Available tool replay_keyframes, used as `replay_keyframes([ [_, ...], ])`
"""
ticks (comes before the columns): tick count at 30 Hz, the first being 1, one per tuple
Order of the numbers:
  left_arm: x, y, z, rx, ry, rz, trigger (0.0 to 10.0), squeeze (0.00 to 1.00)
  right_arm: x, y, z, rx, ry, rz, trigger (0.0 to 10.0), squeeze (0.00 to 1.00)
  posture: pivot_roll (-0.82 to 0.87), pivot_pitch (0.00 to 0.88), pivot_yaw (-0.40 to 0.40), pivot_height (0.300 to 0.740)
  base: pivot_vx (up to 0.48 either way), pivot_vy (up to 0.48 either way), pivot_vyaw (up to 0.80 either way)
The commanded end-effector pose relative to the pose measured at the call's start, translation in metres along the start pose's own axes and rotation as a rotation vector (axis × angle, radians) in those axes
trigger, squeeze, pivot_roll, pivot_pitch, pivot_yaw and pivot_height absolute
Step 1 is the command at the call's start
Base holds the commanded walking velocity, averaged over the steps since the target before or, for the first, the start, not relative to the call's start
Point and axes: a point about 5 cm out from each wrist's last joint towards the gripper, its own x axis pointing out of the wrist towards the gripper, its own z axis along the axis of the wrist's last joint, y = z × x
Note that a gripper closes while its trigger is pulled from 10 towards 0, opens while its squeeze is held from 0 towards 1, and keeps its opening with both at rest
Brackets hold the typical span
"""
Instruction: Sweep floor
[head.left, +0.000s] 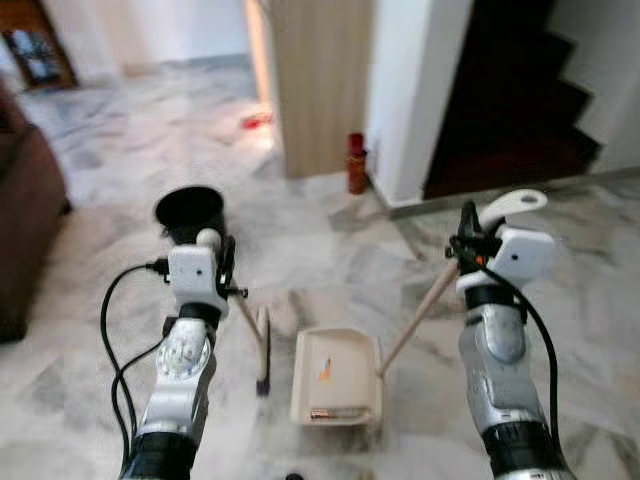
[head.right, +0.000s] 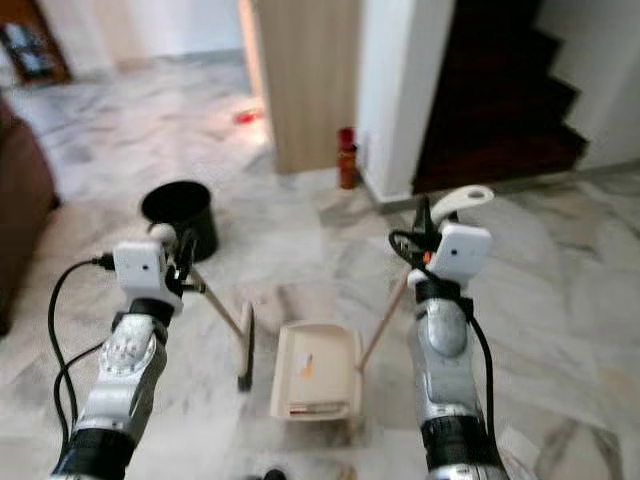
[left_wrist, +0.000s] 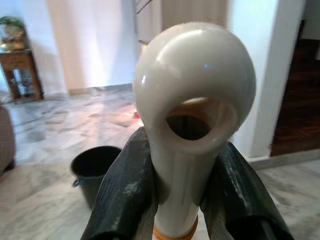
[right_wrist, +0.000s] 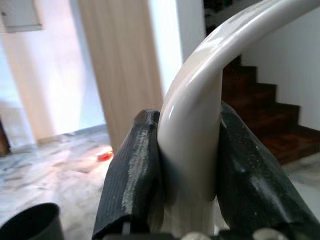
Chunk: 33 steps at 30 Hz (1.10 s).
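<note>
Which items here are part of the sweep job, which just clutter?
In use: cream plastic dustpan on a long handle, held by right gripper; cream-handled broom, held by left gripper; black round bin.
Lying about: red bottle; brown sofa; small red object.

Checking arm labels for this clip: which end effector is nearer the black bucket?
Left. The left end effector, shut on the broom handle, sits just in front of the black bucket. The right end effector, gripping the dustpan handle, is far across to the right.
</note>
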Motion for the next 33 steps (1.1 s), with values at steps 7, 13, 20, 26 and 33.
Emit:
replay_keyframes([
  [7, 0.0036, 0.0012, 0.0126, 0.016, -0.056, -0.003, 10.0, 0.00, 0.0063, 0.0056, 0.0095, 0.013, -0.052, 0.018, 10.0, 0.00, 0.10, 0.019, 0.027, 0.740, 0.000, 0.000, 0.80],
  [13, 0.0036, 0.0006, 0.0130, 0.014, -0.055, -0.001, 10.0, 0.00, 0.0072, 0.0065, 0.0087, 0.030, -0.043, 0.032, 10.0, 0.00, 0.10, 0.021, 0.023, 0.740, 0.000, 0.000, 0.47],
  [20, 0.0017, -0.0007, 0.0137, 0.034, -0.057, -0.006, 10.0, 0.00, 0.0106, 0.0104, 0.0117, 0.045, -0.047, 0.044, 10.0, 0.00, 0.10, 0.032, 0.016, 0.740, 0.000, 0.000, 0.00],
  [26, 0.0003, -0.0018, 0.0133, 0.043, -0.058, -0.013, 10.0, 0.00, 0.0128, 0.0107, 0.0154, 0.048, -0.061, 0.047, 10.0, 0.00, 0.10, 0.037, 0.014, 0.740, 0.169, 0.000, 0.00],
  [33, 0.0001, -0.0021, 0.0137, 0.052, -0.062, -0.015, 10.0, 0.00, 0.0128, 0.0116, 0.0155, 0.053, -0.062, 0.051, 10.0, 0.00, 0.11, 0.041, 0.014, 0.740, 0.273, 0.000, 0.00],
])
